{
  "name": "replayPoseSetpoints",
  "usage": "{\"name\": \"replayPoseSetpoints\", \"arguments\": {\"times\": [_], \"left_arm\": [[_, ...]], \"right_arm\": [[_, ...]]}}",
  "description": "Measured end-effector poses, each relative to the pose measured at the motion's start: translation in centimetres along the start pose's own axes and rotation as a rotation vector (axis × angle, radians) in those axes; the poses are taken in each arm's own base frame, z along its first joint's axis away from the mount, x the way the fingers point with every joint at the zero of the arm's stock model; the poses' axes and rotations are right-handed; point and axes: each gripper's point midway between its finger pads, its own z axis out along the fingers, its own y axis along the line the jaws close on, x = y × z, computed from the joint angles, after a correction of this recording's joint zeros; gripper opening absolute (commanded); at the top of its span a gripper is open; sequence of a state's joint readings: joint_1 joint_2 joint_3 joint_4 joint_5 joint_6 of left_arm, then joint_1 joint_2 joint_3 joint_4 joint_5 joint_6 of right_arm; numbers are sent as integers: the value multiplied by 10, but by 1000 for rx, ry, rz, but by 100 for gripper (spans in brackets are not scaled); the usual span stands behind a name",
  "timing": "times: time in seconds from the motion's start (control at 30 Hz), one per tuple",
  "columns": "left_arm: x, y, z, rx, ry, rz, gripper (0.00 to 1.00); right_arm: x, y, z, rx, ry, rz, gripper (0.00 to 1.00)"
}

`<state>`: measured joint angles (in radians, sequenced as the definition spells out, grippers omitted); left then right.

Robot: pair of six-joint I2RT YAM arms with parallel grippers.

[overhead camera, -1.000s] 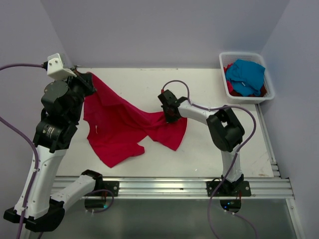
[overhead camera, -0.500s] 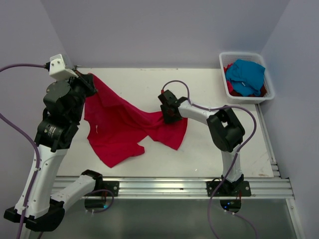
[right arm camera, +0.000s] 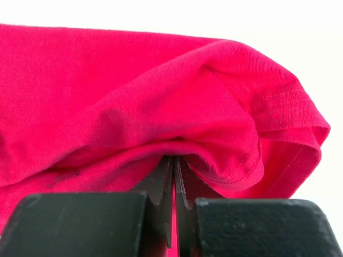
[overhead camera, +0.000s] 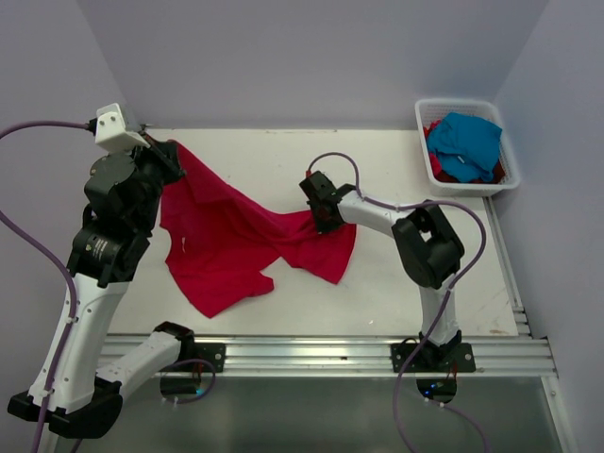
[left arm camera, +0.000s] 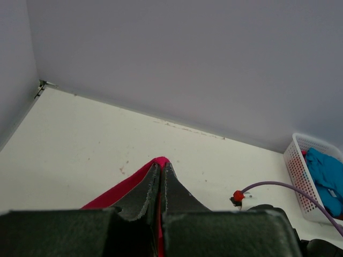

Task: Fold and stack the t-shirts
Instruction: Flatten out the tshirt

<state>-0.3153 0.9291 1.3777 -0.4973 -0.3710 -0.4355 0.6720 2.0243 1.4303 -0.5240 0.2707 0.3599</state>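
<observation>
At the far left, the left gripper (overhead camera: 168,154) hangs raised over the back left corner of the flat white table (overhead camera: 406,160). Its two black fingers (left arm camera: 143,195) are pressed together on a pinched edge of the soft crimson red t-shirt (overhead camera: 231,236), and a tip of red cloth pokes out past them in the left wrist view. From that lifted point the crimson red t-shirt slopes down and to the right, spreading in loose, rumpled folds across the left and middle of the table, its lower edge lying towards the near rail. At its right end the right gripper (overhead camera: 327,223) sits low at the table, fingers (right arm camera: 155,182) closed on a bunched, stitched hem of the same shirt. Well apart, in the back right corner, a white slatted plastic basket (overhead camera: 511,176) holds a crumpled turquoise blue t-shirt (overhead camera: 467,142) lying on top of a second crimson red garment (overhead camera: 436,168).
</observation>
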Motion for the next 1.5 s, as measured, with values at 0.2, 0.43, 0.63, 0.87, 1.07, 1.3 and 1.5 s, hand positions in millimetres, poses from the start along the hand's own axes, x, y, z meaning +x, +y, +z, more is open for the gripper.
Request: {"name": "replayPoseSetpoints", "arguments": {"times": [0.2,0.43,0.63,0.87,1.07,1.3,1.5], "left_arm": [[0,0,0,0,0,0,0],[1,0,0,0,1,0,0],[9,1,3,-2,19,7,0],[9,1,4,0,21,8,0],[3,-5,0,40,-2,29,0],[-30,-18,-29,158,-116,52,0],[-51,-24,-59,242,-185,65,0]], "right_arm": [[13,-12,-19,13,16,-6,0],[-12,-31,-92,0,-113,29,0],[-13,-40,-111,17,-134,35,0],[-8,-47,-111,51,-121,30,0],[-23,-63,-158,44,-255,73,0],[-58,-103,-298,-49,-674,220,0],[-52,-130,-363,-81,-853,258,0]]}}
